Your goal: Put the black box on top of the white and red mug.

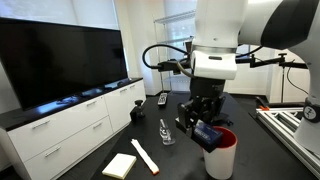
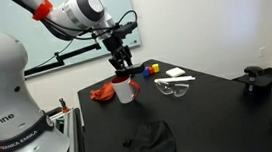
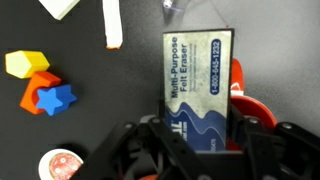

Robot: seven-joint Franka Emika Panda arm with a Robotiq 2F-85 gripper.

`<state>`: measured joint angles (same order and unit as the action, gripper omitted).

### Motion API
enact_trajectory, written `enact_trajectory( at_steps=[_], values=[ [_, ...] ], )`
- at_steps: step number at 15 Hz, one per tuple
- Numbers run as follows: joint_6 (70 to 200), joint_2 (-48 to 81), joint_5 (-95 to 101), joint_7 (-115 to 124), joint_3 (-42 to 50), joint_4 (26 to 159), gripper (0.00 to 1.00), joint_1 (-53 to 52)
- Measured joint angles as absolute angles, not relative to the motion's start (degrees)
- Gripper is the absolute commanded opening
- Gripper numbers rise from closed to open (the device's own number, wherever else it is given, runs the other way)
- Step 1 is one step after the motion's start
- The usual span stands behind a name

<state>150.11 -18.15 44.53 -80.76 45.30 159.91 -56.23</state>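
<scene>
My gripper point(image 3: 196, 138) is shut on the black box point(image 3: 198, 88), a felt eraser with a blue and white label. It holds the box just above the white and red mug point(image 1: 220, 152), whose red inside point(image 3: 252, 112) shows behind the box in the wrist view. In both exterior views the gripper point(image 2: 123, 63) hangs right over the mug point(image 2: 125, 89). I cannot tell whether the box touches the rim.
On the dark table lie a white block point(image 1: 119, 165), a white stick point(image 1: 145, 156), clear safety glasses point(image 1: 165, 132), coloured toy blocks point(image 3: 40, 85), a red cloth point(image 2: 102, 92), a black cloth point(image 2: 152, 138) and a black object point(image 2: 255, 80). A TV cabinet point(image 1: 60, 125) stands alongside.
</scene>
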Motion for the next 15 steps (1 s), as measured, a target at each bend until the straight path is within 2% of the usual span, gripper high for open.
enact_trajectory(
  at_steps=[8, 15],
  values=[
    [151.0, -19.4, 48.5, -81.0, 53.1, 159.7, 0.31, -66.3],
    [148.0, -23.3, 54.3, -79.8, 57.7, 159.7, 0.31, -70.9]
  ],
)
